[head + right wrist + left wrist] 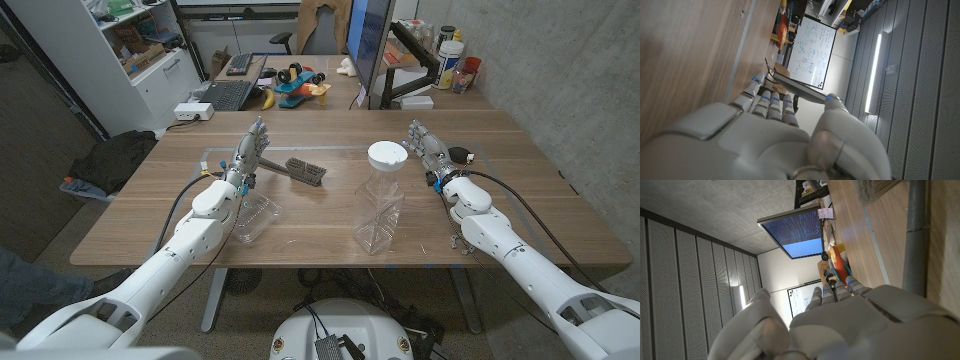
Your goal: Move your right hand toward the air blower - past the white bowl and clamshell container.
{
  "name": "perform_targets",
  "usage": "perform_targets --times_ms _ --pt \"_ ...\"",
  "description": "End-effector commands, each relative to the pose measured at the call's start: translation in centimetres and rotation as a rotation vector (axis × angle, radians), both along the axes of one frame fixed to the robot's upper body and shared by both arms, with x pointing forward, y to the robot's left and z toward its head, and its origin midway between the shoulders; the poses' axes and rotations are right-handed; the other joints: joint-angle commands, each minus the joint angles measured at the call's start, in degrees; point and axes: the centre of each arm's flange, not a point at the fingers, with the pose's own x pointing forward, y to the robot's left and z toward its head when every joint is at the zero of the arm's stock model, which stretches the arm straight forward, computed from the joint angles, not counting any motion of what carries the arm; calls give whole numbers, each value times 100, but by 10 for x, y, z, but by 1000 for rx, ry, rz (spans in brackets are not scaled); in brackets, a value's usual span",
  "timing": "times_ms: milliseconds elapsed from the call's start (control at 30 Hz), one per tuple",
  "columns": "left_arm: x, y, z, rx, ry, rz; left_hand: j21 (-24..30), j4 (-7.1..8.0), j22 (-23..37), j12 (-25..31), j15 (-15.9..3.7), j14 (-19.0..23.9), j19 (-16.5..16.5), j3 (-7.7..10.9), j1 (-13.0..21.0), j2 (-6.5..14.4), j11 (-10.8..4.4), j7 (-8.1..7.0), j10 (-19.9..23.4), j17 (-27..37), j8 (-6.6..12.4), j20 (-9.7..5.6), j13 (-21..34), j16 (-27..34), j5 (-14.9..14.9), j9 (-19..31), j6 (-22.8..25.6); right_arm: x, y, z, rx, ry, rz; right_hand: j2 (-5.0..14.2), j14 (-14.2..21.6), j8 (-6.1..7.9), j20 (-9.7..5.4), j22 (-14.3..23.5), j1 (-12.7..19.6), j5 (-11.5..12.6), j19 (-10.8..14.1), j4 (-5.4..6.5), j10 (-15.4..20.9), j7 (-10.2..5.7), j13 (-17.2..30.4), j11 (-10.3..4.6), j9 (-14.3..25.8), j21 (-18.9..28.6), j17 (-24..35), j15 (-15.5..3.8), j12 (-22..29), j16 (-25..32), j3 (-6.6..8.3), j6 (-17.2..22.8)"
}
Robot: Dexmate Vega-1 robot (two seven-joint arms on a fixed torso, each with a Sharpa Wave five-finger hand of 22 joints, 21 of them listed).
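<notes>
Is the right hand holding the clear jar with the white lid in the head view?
No. The right hand stands apart from the clear jar, fingers extended and holding nothing.

The head camera looks down over the wooden table [330, 215]; both turned wrist cameras skim its surface.

Air blower [459, 155] mostly visible beside right hand [428, 146].

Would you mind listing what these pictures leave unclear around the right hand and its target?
- Air blower: head view, a small dark shape only partly hidden behind the right hand; its rounded form is readable.
- Contact between that hand and the blower: cannot tell.
- Right wrist view: the hand's own back covers whatever lies just ahead.
- Clamshell container: partly covered by the left arm.
</notes>
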Motion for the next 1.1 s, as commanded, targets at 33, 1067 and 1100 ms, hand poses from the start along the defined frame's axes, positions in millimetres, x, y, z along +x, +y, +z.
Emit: perform_targets --times_ms 33,1067,1100 --pt "-1 -1 0 -10 -4 -2 -23 -36 27 42 -13 -9 1 30 45 7 -18 37 -12 21 44 0 5 31 21 22 39 0 0 0 -3 -1 -1 10 -1 18 -4 22 29 36 57 -8 35 -6 8 43 16 -34 -5 47 13 47 17 46" --pt "-8 0 -1 0 -9 12 -108 -72 29 64 -16 23 20 27 60 44 -27 25 34 18 49 12 -79 37 7 23 76 -2 1 11 -65 -45 -47 36 49 25 -12 25 13 41 116 -49 95 -53 12 -15 12 -136 -61 14 -3 67 -6 102" --pt "-8 0 0 2 -11 13 -110 -74 29 69 -17 27 20 27 61 46 -30 27 46 18 49 13 -82 39 7 24 78 -2 1 11 -69 -47 -49 36 56 25 -11 25 12 41 120 -51 99 -53 13 -22 12 -139 -63 13 -2 70 -7 105"
